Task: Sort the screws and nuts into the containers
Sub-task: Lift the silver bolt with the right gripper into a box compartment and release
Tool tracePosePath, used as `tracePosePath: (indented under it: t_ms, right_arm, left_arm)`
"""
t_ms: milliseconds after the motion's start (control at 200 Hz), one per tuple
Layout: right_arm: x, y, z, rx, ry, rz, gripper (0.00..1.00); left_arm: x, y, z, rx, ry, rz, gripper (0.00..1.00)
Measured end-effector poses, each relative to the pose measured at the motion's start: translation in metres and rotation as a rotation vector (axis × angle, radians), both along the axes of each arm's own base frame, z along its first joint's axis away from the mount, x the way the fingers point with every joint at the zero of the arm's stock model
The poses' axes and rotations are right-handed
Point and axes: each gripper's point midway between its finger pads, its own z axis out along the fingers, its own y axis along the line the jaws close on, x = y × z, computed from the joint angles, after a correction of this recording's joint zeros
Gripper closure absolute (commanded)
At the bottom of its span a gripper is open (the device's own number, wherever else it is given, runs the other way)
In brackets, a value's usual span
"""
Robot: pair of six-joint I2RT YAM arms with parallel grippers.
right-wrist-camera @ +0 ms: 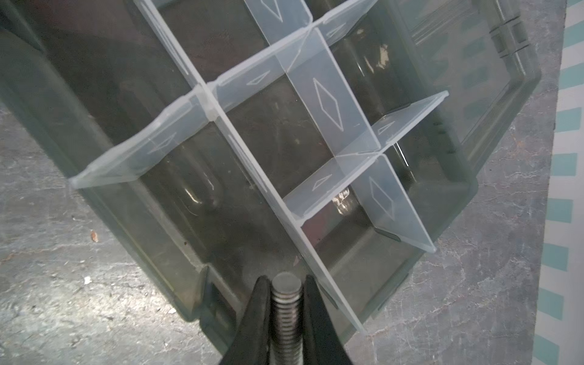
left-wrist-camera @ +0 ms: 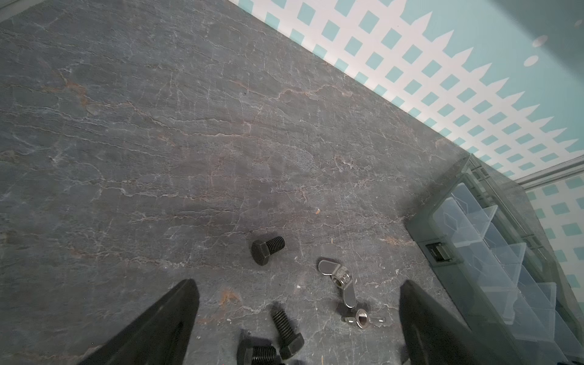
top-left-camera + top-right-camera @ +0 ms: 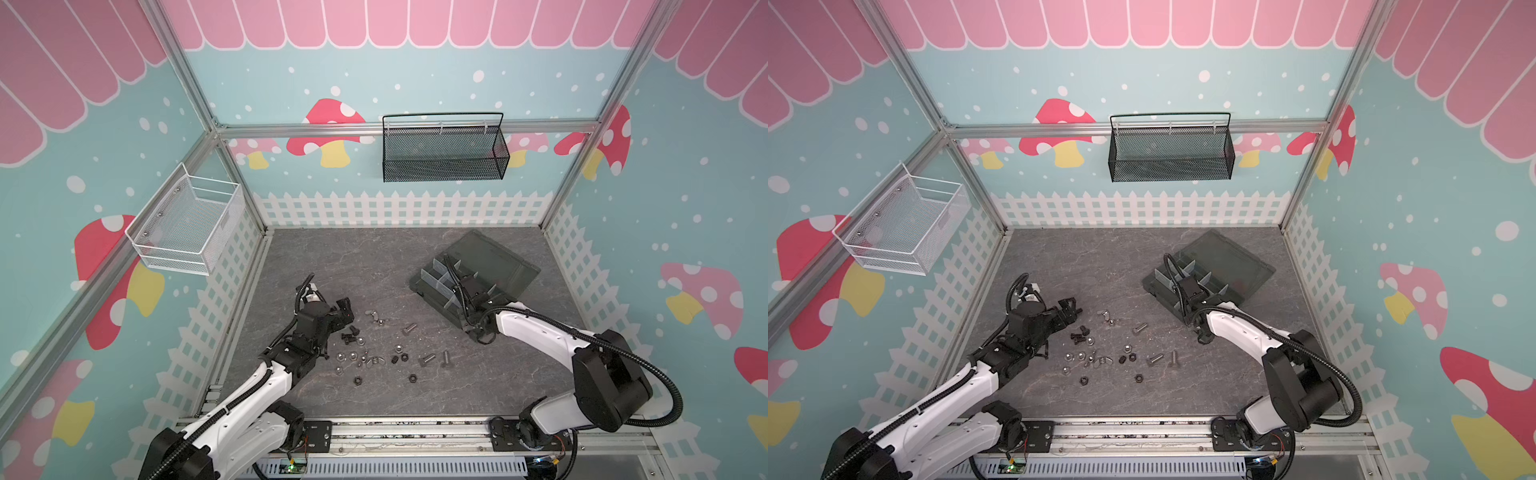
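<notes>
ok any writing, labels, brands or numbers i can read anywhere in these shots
None: no word, brand or number is readable in any view.
The only marks are plain diamond outlines moulded into the translucent dividers of the organizer box. They are shapes, not text.

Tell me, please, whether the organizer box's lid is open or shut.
Open: the lid lies folded back behind the organizer box, leaving its white dividers exposed.
</notes>
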Motion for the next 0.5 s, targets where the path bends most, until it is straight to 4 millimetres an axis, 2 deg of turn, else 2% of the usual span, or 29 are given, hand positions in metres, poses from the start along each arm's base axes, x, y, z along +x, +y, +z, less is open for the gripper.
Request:
tracePosePath:
  t_ms: [100, 250, 500]
  right_arm:
    - [0.0, -0.002, -0.005, 0.007, 0.012, -0.005, 1.0]
    - [0.0, -0.001, -0.015, 0.017, 0.036, -0.006, 0.94]
    - [0.001, 0.003, -0.026, 0.026, 0.058, -0.001, 0.71]
  left_arm:
    - [0.0, 0.0, 0.002, -0.005, -0.006, 0.002, 0.0]
    - [0.0, 0.0, 0.002, -0.008, -0.007, 0.003, 0.0]
    - [0.0, 0.0, 0.002, -0.01, -0.005, 0.005, 0.0]
